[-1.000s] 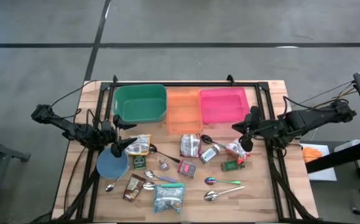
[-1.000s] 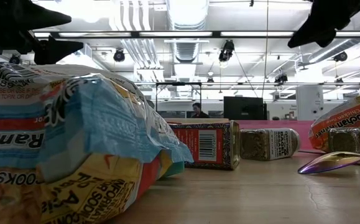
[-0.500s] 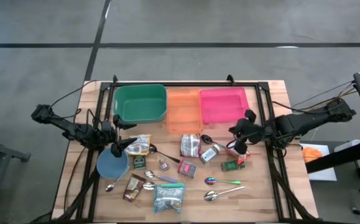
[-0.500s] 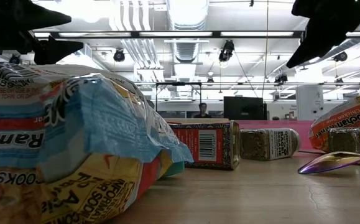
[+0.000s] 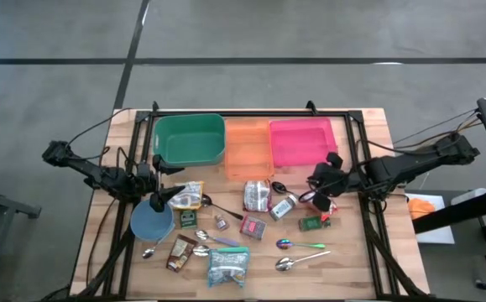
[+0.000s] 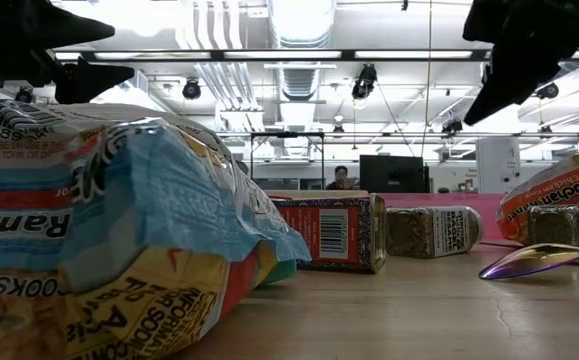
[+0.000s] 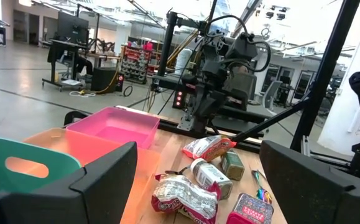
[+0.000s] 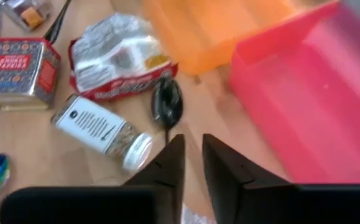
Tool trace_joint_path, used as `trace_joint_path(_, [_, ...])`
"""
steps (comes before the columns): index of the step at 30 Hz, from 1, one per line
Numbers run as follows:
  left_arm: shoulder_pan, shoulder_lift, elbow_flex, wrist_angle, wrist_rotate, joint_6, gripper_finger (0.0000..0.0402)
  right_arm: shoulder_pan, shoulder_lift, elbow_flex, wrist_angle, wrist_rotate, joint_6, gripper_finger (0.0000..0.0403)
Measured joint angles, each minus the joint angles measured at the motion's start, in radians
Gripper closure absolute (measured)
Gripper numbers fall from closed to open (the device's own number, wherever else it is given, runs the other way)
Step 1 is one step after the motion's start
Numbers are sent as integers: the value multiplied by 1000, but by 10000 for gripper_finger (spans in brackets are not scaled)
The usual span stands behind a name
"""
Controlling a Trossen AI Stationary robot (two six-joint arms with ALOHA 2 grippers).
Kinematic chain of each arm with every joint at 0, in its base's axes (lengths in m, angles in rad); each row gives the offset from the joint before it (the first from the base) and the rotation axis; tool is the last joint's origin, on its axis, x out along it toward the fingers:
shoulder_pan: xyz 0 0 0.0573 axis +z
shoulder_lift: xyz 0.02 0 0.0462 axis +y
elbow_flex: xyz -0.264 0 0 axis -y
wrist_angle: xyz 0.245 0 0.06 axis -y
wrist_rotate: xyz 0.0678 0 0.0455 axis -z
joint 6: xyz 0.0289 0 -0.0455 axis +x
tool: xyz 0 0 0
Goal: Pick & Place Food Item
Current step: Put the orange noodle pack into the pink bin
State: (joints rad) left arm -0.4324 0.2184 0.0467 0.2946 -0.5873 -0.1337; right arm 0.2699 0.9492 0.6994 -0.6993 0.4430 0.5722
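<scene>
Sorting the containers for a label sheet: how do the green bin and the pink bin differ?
The green bin sits at the left end of the row, the pink bin at the right end. The green bin has a cut-out handle slot in its wall; none shows on the pink bin. Both are open-topped, look empty and flank the orange bin.

1. We see the right gripper [image 5: 320,186] has moved down over the table's right side, now near the red ramen packet [image 5: 316,200].
2. Its fingers [image 8: 167,167] have parted slightly.
3. In the low view it hangs lower.
</scene>
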Motion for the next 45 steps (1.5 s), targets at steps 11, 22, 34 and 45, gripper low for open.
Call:
trace_joint_path(11, [0, 0, 0, -17, 3, -68, 61, 0, 81, 5, -4, -10, 103, 159])
trace_joint_path(22, [0, 0, 1, -14, 3, -107, 61, 60, 250, 167, -153, -76, 150, 145])
trace_joint_path(34, [0, 1, 19, -36, 3, -135, 61, 266, 490, 281, -413, 16, 360, 145])
trace_joint_path(45, [0, 1, 34, -129, 13, -245, 61, 361, 541, 366, -581, 27, 612, 145])
